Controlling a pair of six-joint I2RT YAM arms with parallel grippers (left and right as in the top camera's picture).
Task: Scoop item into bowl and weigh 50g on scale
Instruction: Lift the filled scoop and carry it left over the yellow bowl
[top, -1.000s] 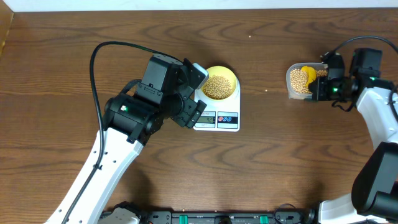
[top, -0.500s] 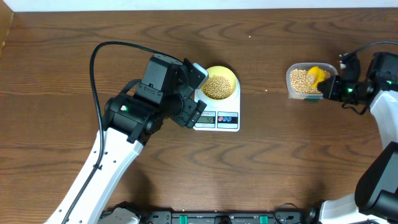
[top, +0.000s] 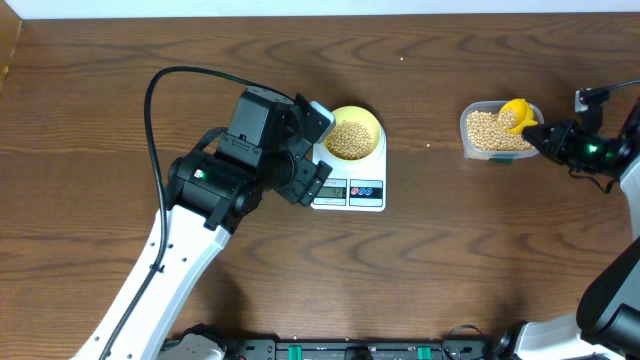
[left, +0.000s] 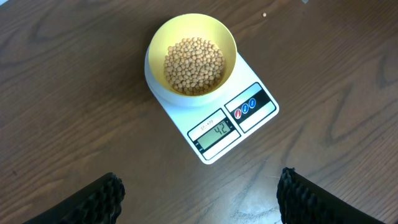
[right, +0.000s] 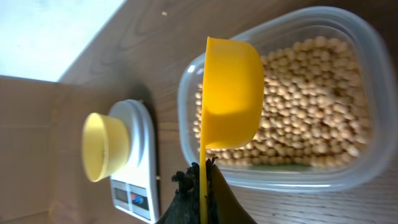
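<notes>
A white rounded-rectangular digital scale (top: 347, 187) lies near the middle of the dark brown wooden bench (top: 450, 260). On its far end sits a small round pale yellow bowl (top: 369, 119) holding a heap of small round tan beans (top: 350, 140). The left arm (top: 205, 190) reaches to the scale's left edge, the left jaws spread wide and holding nothing. Well to the right, a clear rounded-rectangular plastic tub (top: 472, 141) holds more beans. The right jaws are closed on the handle of a yellow plastic measuring scoop (top: 516, 111), tilted over the tub's right end.

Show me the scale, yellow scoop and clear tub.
scale (left: 214, 130): left wrist view, on its display.
yellow scoop (right: 233, 93): right wrist view, on the cup's outer side.
clear tub (right: 311, 177): right wrist view, on its side wall.
</notes>
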